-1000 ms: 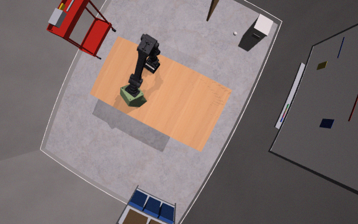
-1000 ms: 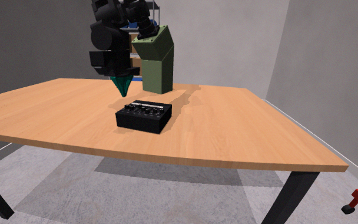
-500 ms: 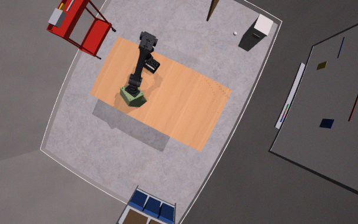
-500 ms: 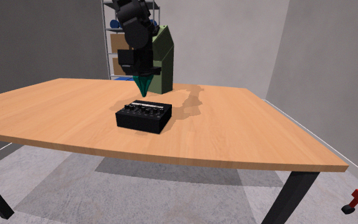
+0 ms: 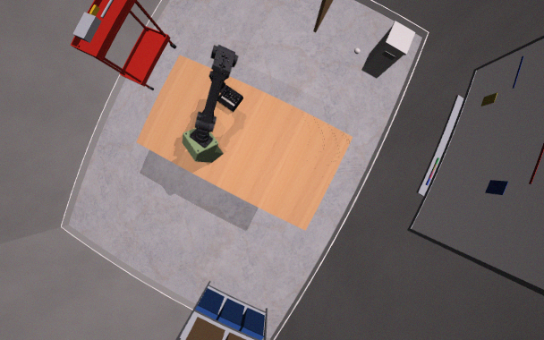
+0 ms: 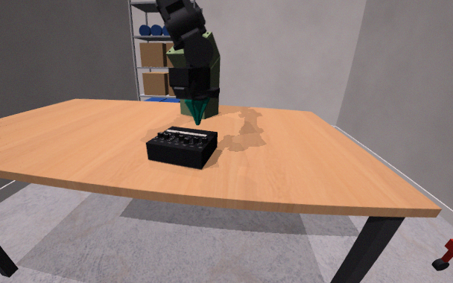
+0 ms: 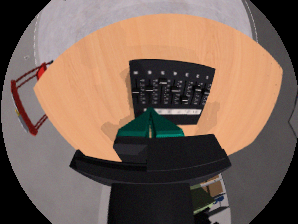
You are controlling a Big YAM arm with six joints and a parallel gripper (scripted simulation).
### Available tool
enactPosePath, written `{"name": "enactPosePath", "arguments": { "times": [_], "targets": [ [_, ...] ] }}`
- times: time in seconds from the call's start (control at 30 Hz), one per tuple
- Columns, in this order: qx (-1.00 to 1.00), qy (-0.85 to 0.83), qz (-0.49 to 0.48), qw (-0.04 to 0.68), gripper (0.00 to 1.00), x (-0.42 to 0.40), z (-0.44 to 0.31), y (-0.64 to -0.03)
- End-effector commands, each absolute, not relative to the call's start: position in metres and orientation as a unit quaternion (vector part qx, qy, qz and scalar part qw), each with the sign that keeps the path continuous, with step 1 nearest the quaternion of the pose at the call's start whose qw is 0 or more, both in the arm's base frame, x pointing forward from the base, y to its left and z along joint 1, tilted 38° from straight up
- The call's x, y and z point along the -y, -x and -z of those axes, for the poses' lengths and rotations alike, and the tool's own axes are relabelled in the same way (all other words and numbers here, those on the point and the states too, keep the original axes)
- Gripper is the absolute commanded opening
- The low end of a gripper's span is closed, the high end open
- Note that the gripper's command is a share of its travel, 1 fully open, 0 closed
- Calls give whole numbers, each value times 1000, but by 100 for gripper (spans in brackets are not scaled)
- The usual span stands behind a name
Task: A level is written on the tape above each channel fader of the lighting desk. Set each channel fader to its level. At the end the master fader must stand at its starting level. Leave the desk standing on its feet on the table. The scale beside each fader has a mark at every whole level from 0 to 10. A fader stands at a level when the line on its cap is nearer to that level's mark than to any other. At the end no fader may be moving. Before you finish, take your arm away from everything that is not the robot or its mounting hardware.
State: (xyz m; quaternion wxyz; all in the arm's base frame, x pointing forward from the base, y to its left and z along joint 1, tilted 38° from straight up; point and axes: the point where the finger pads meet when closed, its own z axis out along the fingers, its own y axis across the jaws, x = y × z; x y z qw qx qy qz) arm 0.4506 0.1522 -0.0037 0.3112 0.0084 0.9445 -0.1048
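"Over the taped side of the lighting console (image 5: pixel 232 99) (image 6: pixel 176 153) (image 7: pixel 190 119), what is your tool (image 6: pixel 197 124) (image 7: pixel 150 110) doing?"

"You have it clenched on nothing, its green fingertips meeting in a point that appears to hang just above the console. That sits upright on the desk (image 5: pixel 277 148) (image 6: pixel 298 167) (image 7: pixel 240 65)."

"Can you read the levels on the tape (image 6: pixel 186 132) (image 7: pixel 177 111)?"

"Not from here; you need a closer look before you choose a cap."

"How will it handle?"

"Expect the channel caps (image 6: pixel 186 141) (image 7: pixel 163 82) to be small and light, perhaps loose enough to overshoot. You could nudge one from its side with the closed tip, low on the cap and straight along its slot. Should you pinch instead, open slightly and take its two sides."

"And the body?"

"It looks boxy and probably light, so pressing down or sideways might skid it. Keep clear of the end cap by the M, likely the master fader (image 6: pixel 205 140) (image 7: pixel 135 92); your neighbouring channel is close."

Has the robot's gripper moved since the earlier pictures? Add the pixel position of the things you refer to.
Yes. In the exterior view, the gripper (image 6: pixel 197 123) (image 7: pixel 150 110) has shifted right relative to the black desk (image 6: pixel 175 156) (image 7: pixel 172 65).
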Motion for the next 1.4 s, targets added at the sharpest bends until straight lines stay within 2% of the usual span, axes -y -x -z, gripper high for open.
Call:
{"name": "enactPosePath", "arguments": {
  "times": [0.0,1.37],
  "targets": [
    [-943,-16,97,318,0,-159,-1,-453],
    [-943,-26,98,318,0,-152,4,-462]
  ]
}}
